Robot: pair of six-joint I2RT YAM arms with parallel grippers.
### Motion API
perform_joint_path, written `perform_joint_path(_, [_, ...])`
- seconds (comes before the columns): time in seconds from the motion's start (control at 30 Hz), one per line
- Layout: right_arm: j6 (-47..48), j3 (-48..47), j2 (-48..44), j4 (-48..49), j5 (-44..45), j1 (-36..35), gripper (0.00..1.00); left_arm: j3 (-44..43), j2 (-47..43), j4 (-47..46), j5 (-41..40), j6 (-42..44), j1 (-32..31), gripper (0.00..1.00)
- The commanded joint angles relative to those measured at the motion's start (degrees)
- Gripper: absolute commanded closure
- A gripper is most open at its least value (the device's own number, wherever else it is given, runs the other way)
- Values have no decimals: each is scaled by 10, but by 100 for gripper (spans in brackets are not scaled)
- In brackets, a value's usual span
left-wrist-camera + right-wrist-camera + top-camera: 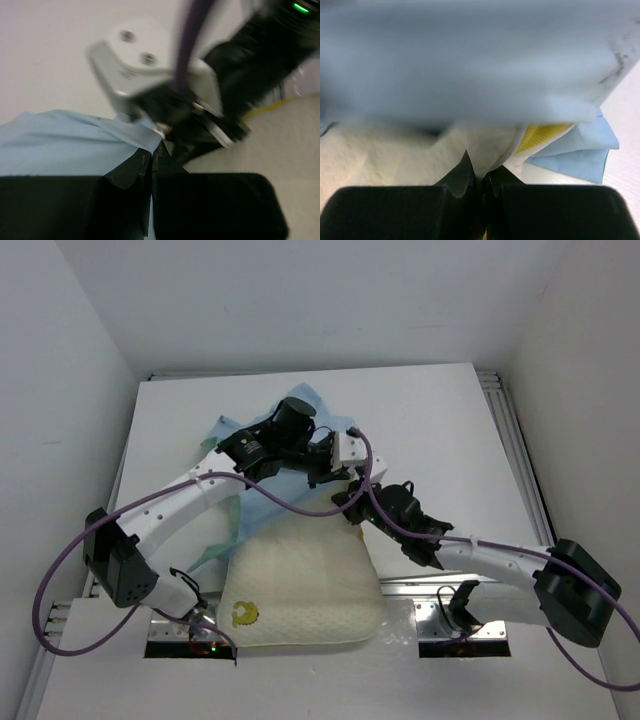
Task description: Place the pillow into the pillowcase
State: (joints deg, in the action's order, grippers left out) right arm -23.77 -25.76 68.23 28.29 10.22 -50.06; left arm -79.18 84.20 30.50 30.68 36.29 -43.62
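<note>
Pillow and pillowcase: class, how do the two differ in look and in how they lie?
The pillow is thick, cream and textured; the pillowcase is thin, smooth, light blue and green. The pillow lies flat nearer the arm bases; the pillowcase is bunched up behind it. The right fingers pinch the pillow; the left fingers pinch the pillowcase. Both are soft and held.

Bright, even overhead light washes the white counter (430,410), with soft shadows; the pillow (300,585) stays crisp. Left wrist view motion-blurred; right wrist's upper half out of focus.
</note>
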Motion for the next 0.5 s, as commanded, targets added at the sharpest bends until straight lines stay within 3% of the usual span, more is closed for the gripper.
perform_joint_path(0.0, [2,-21,-27,120,-41,23,100,-2,-36,92,139,131,-6,100])
perform_joint_path(0.1, [7,-43,-24,105,-30,27,100,-3,-18,168,147,170,-6,100])
perform_joint_path(0.23, [-63,-36,-33,138,6,58,100,-4,6,219,165,206,-6,100])
perform_joint_path(0.37, [-113,17,-64,149,144,58,100,-5,7,228,153,218,-5,100])
perform_joint_path(0.47, [-147,26,-83,87,223,59,100,-7,4,259,138,253,-5,100])
